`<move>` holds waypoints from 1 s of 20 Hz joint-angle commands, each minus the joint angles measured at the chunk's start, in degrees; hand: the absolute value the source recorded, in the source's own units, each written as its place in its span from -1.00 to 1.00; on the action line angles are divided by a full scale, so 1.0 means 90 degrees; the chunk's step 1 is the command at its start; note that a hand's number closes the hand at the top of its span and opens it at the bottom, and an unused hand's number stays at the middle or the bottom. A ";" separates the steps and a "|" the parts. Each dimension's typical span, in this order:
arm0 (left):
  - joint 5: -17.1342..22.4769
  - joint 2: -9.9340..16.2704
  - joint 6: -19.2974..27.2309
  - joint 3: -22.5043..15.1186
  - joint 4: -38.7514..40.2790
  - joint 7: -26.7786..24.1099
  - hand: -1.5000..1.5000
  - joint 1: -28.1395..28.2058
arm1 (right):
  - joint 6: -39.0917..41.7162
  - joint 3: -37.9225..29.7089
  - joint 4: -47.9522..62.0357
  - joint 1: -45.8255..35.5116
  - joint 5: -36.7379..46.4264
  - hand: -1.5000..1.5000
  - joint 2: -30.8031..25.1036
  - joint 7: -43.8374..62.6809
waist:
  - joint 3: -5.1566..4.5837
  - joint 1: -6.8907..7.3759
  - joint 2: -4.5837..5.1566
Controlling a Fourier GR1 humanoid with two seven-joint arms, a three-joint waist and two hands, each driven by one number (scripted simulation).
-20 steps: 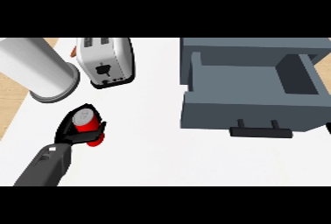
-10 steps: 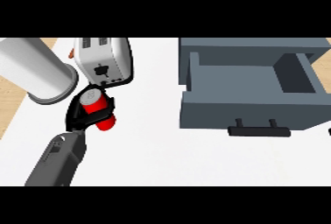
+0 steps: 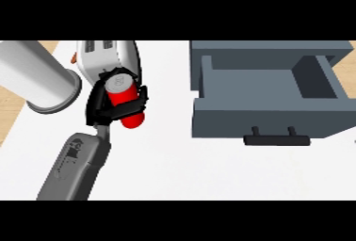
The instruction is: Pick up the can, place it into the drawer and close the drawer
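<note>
A red can (image 3: 125,98) with a silver top is held in my left hand (image 3: 99,107), whose black fingers curl round its sides. The can is tilted, its silver top pointing toward the far side, and it hangs over the white counter just in front of the toaster. The grey drawer (image 3: 264,115) stands pulled open at the right, a good way from the can, and its inside shows nothing in it. Its black handle (image 3: 276,139) faces me. My right hand does not show.
A white toaster (image 3: 104,54) stands right behind the can. A large white cylinder (image 3: 35,80) stands at the far left. The white counter (image 3: 201,169) spreads between the hand and the drawer; a wooden floor shows past its left edge.
My left hand has carried the can up and away from me, toward the toaster. The can now looks larger and closer to the view. The drawer has not moved.
</note>
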 commanded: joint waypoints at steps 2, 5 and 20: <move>-0.0331 -0.0359 0.0531 -0.0495 -0.0933 0.1383 1.00 -0.0545 | -0.0233 0.0133 0.0033 -0.0421 0.0254 -1.00 0.0042 0.0268 | -0.0003 -0.0006 0.0015; -0.0692 -0.0540 0.0927 -0.0657 -0.0999 0.1990 1.00 -0.1089 | 0.0292 -0.0474 0.0059 -0.0030 -0.0446 -1.00 -0.0307 0.0017 | 0.0000 -0.0072 0.0011; -0.0562 -0.0621 0.1970 -0.0880 0.0830 0.2951 1.00 -0.4221 | 0.0239 -0.0397 0.0013 -0.0289 -0.0302 -1.00 -0.0175 0.0223 | -0.0002 -0.0162 0.0040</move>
